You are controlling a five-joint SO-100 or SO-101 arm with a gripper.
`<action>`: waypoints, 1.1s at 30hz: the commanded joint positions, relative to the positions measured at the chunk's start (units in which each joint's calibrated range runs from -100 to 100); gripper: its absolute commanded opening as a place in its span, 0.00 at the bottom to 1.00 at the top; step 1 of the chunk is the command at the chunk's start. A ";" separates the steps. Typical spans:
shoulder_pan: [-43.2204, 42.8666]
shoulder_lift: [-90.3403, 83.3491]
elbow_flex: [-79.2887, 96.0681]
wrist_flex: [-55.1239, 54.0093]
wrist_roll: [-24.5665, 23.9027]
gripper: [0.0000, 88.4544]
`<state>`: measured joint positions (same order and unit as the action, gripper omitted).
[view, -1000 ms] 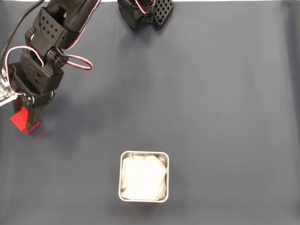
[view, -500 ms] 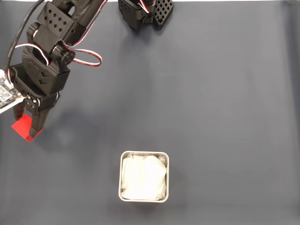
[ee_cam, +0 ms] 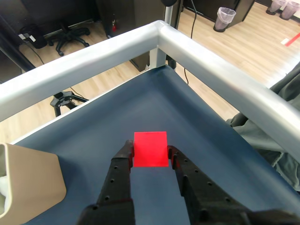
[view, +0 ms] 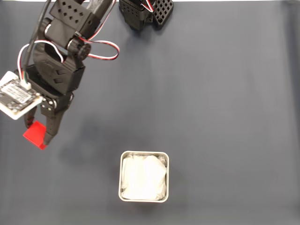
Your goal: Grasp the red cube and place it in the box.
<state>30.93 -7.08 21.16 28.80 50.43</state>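
The red cube sits between the black fingers of my gripper at the left of the dark blue mat in the fixed view. The wrist view shows the gripper shut on the red cube, one finger pressed on each side. The box, a square beige plastic one with white wrinkly lining, stands low in the middle of the fixed view, to the right of and below the cube. Its wall appears at the lower left of the wrist view.
The arm's base stands at the top edge of the mat. A white circuit board rides on the wrist. In the wrist view a silver frame rail borders the table's corner beyond the cube.
The gripper has carried the red cube to the right and downward in the fixed view, toward the box. The arm has swung the same way and its wrist has turned.
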 commanded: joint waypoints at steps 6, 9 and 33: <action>-5.30 -7.13 -2.54 1.04 1.22 0.07; -7.28 -8.09 -2.45 1.04 1.51 0.07; -20.00 -9.39 -2.54 0.55 3.32 0.08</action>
<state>12.24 -13.94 21.16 29.75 53.16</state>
